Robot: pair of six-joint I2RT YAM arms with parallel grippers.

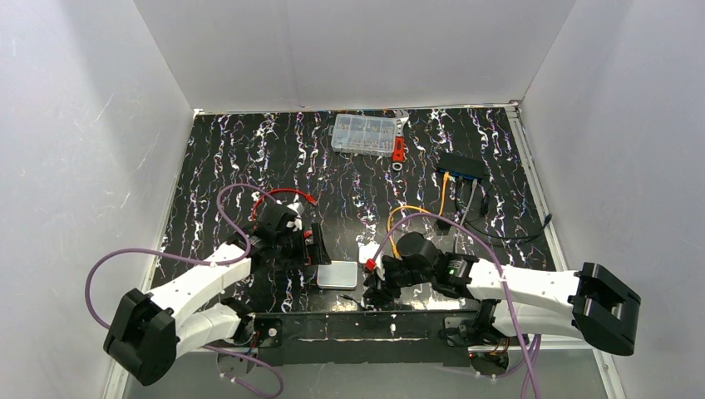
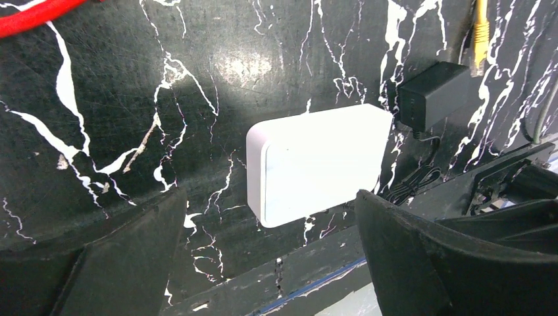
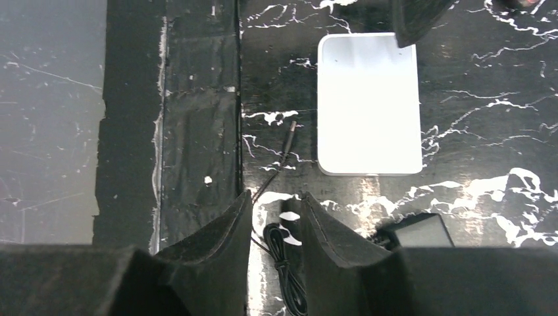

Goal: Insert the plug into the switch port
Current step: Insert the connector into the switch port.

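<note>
Closest to the right wrist lens, the right end effector [image 3: 276,197] hangs with its jaws partly parted and nothing clamped between them. Under the gap lies a coiled thin black cord [image 3: 284,260], its barrel tip pointing toward the white-grey box [image 3: 368,105]. Just right of the coil sits a black power adapter [image 3: 414,230].

Over the same white-grey box, the left end effector [image 2: 270,197] is spread wide and empty.

The plug [image 2: 478,62], ending the yellow cable [image 2: 481,12], lies on the surface [image 1: 249,158] just beyond the adapter. It is well apart from the switch port [image 1: 460,175] on the blue-edged face of the black box at far right, where single sockets are too small to tell. A red wire [image 1: 283,195] loops beyond the left arm.

At the far edge, a clear case [image 1: 363,135] holds small parts, with a red object [image 1: 399,150] just beside it.
</note>
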